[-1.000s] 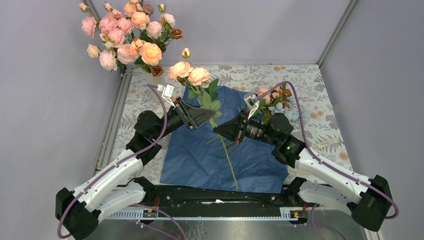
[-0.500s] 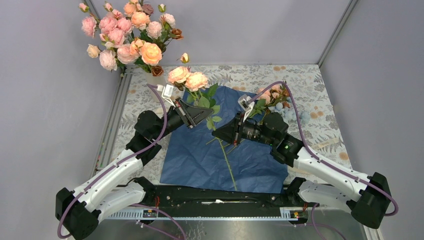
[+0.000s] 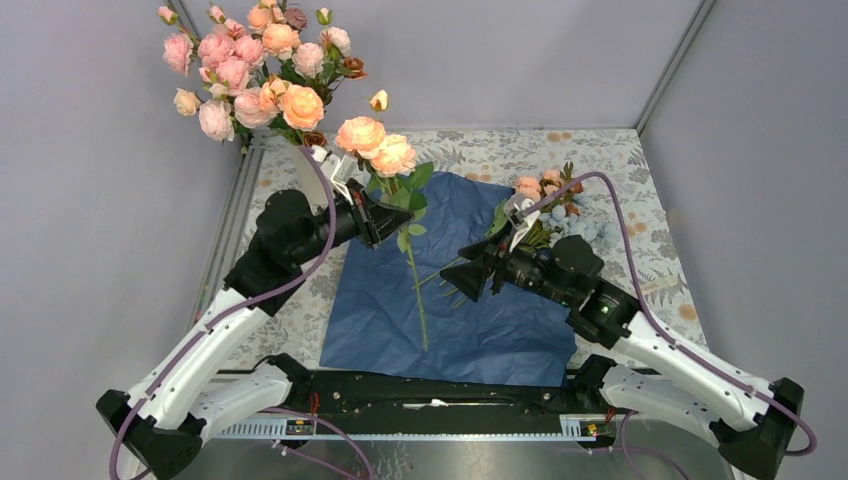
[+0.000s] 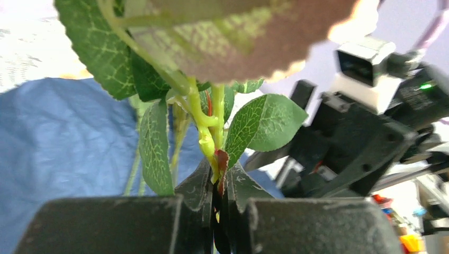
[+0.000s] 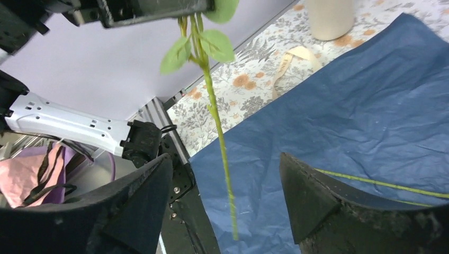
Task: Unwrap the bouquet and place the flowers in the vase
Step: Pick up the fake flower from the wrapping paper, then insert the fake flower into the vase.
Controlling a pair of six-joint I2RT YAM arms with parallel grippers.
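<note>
Starting from the near edge, the navy wrapping paper (image 3: pixel 480 330) lies spread flat on the tabletop (image 3: pixel 620 180), and above it dangles the bare tail of a long green stem (image 3: pixel 415 290). The right claw (image 5: pixel 225 169) stands wide open near that stem, facing it, with nothing between its fingers. A little farther in, the left claw (image 3: pixel 392 215) is pinched tight on the same stem among its leaves, carrying two peach roses (image 3: pixel 378 145) above the paper's far corner. I'd judge the stem light, thin and fairly stiff, perhaps a bit slick, with the blooms making it top-heavy. A hold high up by the leaves lets the tail hang straight for threading into a narrow mouth. Off to the right, the rest of the flowers (image 3: pixel 552 205) lie in a heap at the paper's far edge. Farthest back, on the left, the off-white vase (image 5: pixel 329 16) already carries a big spray of pink and peach blooms (image 3: pixel 260 70).
</note>
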